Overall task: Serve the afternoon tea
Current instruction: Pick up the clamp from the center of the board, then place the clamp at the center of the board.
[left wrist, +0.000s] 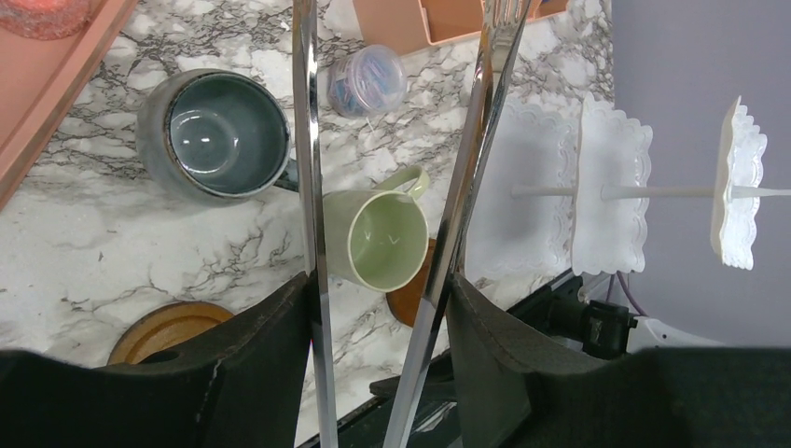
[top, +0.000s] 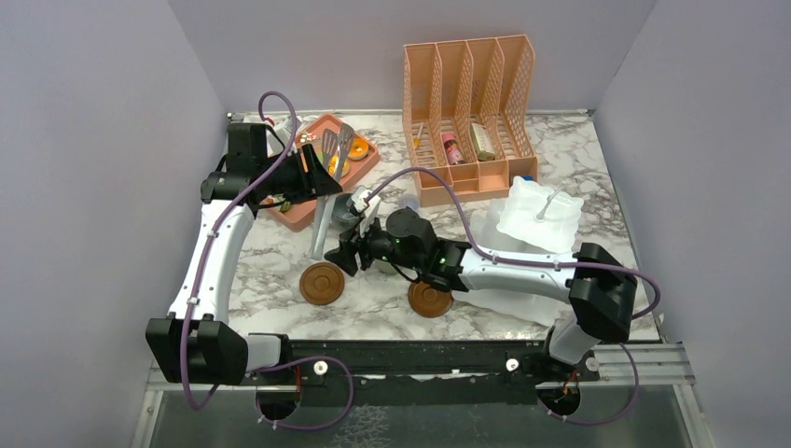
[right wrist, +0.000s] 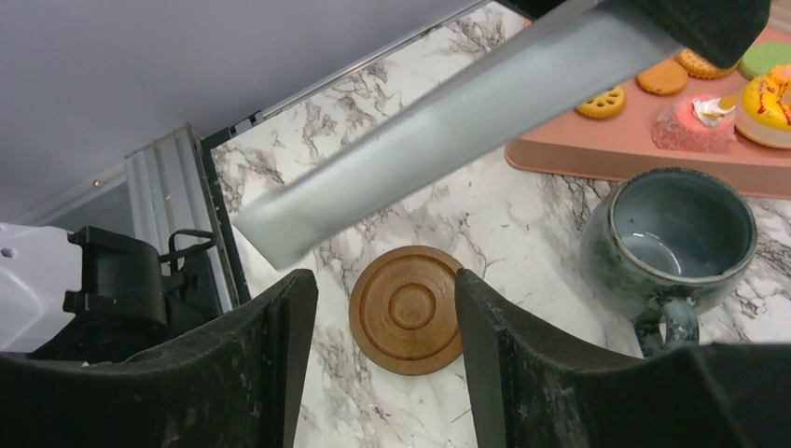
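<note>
Left end effector [left wrist: 381, 285] grips steel tongs [left wrist: 308, 140] slanting close over the right end effector [right wrist: 385, 280], which is open and empty above the coaster [right wrist: 408, 310], with the grey-blue mug [right wrist: 672, 233] beside it on the tabletop; arms could clash and knock the mug.

Left wrist view: tongs [left wrist: 306, 140] tips cut off at top edge. Right coaster [left wrist: 408, 301] partly hidden by pale green mug [left wrist: 378, 240]. Left coaster [left wrist: 173, 327] partly behind left gripper [left wrist: 380, 280].
Right wrist view: tongs blurred. Grey-blue mug [right wrist: 667, 238] handle end behind right gripper [right wrist: 384, 280].
Top view: organiser [top: 466, 93] contents too small to identify.
</note>
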{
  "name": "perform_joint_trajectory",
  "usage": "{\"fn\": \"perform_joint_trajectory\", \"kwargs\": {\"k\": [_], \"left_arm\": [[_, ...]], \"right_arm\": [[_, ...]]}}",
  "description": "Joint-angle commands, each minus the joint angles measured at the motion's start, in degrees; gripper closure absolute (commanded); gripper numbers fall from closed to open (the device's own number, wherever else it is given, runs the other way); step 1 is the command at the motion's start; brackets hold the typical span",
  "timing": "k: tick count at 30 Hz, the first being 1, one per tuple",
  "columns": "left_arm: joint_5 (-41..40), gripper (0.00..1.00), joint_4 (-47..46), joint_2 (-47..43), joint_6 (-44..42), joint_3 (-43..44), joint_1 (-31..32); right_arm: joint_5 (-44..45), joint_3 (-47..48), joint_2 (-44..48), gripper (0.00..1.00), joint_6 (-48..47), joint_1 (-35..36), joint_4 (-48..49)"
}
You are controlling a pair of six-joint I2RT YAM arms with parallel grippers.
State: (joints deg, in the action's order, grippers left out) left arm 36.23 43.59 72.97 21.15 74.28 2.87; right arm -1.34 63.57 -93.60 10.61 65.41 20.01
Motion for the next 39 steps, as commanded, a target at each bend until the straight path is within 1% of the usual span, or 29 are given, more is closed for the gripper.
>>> {"fn": "perform_joint_trajectory", "kwargs": {"k": [1,4,7,10,14,18,22,29,35,39], "left_arm": [[1.3,0.47,-0.3,-1.5,0.1,1.4,0.2],[0.8,0.47,-0.4,-1.3,-0.2,1.3,0.2],[2.6,0.47,-0.4,-0.6,0.0,1.4,0.2],[3.3,0.47,-0.6,-0.1,0.3,1.2,0.2],[3.5,0.47,-2.2,-0.6,1.6,-0.8,0.2],[3.6,0.47,-3.4,-0.9,2.4,-2.8,0.2],[2.6,0.47,-4.4,-1.1,3.3,-4.0,0.2],[2.7,0.47,-6.8,-2.1,5.9,-6.1,0.2],[2.8,0.49,-10.9,-4.7,11.1,-10.0,0.2],[2.6,0.49,-11.4,-5.8,11.5,-11.1,0.2]], "right_arm": [[-1.5,-3.0,0.8,0.39,1.3,0.0,3.4],[1.7,-4.9,1.6,0.39,0.7,0.0,3.9],[6.0,-4.8,0.7,0.44,0.7,0.0,3.2],[5.5,-3.9,0.1,0.48,1.8,0.0,4.6],[6.2,-0.9,-2.1,0.52,6.6,0.0,6.0],[7.1,2.1,-4.8,0.52,10.2,0.0,7.2],[6.7,4.6,-6.6,0.53,11.9,0.0,9.4],[9.1,8.1,-8.8,0.53,14.3,0.0,10.9],[11.2,8.6,-9.8,0.53,15.4,0.0,11.6],[12.7,8.6,-9.6,0.53,15.4,0.0,12.8]]}}
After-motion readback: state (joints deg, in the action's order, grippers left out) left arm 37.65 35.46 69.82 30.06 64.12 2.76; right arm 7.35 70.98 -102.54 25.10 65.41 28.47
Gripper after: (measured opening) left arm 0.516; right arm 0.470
